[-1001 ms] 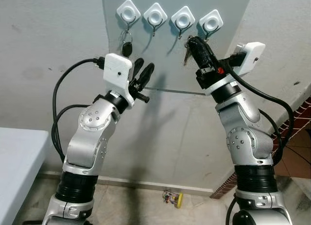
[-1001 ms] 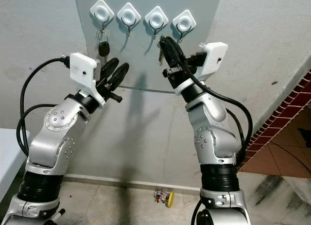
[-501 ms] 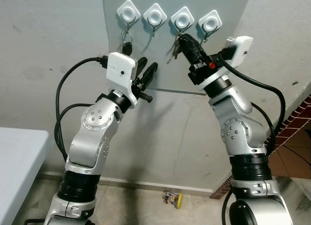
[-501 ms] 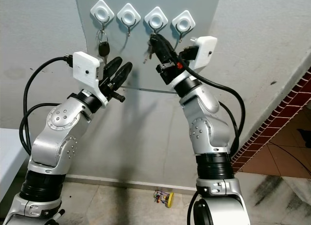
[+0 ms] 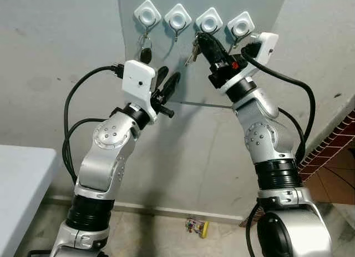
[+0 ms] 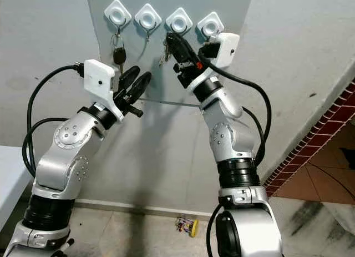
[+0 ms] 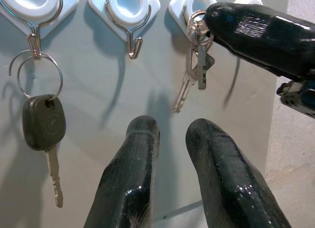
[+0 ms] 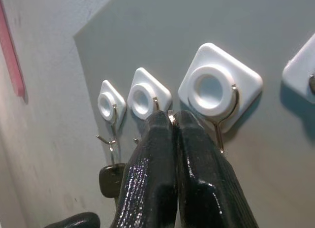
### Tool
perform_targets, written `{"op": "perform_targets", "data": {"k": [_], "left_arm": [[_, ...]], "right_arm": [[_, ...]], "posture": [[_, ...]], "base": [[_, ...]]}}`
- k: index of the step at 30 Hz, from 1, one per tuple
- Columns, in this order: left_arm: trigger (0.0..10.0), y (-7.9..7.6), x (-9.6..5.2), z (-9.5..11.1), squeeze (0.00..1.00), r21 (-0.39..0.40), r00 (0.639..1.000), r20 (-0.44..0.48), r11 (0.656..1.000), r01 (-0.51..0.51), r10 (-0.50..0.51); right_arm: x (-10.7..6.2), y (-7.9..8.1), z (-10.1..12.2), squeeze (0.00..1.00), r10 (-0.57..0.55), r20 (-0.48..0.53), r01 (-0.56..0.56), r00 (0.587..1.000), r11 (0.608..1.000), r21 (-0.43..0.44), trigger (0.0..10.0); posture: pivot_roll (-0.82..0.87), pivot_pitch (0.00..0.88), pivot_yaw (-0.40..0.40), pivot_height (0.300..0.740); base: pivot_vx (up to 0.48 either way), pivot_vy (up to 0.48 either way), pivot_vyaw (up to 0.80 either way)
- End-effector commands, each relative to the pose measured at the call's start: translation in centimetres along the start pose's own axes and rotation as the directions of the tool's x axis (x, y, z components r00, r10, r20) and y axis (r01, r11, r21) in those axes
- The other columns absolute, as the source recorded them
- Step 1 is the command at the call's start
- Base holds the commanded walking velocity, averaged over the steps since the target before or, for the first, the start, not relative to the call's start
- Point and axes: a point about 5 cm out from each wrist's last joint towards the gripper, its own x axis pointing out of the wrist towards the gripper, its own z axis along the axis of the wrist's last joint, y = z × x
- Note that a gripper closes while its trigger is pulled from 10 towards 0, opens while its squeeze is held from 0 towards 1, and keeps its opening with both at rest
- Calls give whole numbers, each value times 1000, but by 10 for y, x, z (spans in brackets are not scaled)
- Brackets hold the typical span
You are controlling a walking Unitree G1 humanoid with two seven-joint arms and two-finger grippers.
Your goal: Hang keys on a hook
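1. The left gripper [image 5: 165,86] hangs mid-frame with its fingers parted and nothing between them, below the row of hooks
2. The right gripper [image 5: 201,39] is pinched tight on the ring of the keys [image 7: 196,65], which dangle at a slant down to the left just under and beside the third hook [image 8: 222,127] at upper centre
3. A car key [image 7: 43,122] hangs from the leftmost hook [image 7: 33,33]
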Motion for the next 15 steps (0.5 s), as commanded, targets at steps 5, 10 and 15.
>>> {"op": "perform_targets", "data": {"k": [5, 10, 15], "left_arm": [[10000, -4, 1, 6, 0, 12, 1000, 12, 1000, 21, -21], [10000, -3, 0, 6, 0, 13, 1000, 8, 1000, 18, -19], [10000, -3, 0, 6, 0, 8, 1000, 3, 1000, 22, -22]], "right_arm": [[3, -10, 9, 0, -44, 34, 44, 998, 999, -10, 10000], [-8, -17, 6, 0, -78, 31, 78, 996, 997, -4, 10000], [-18, -22, 4, 0, -99, 25, 100, 995, 995, -3, 10000]], "posture": [[-81, 12, -70, 740], [-84, 20, -69, 740], [-92, 24, -63, 740]], "base": [[0, 0, 0], [0, 0, 0], [0, 0, 0]]}}
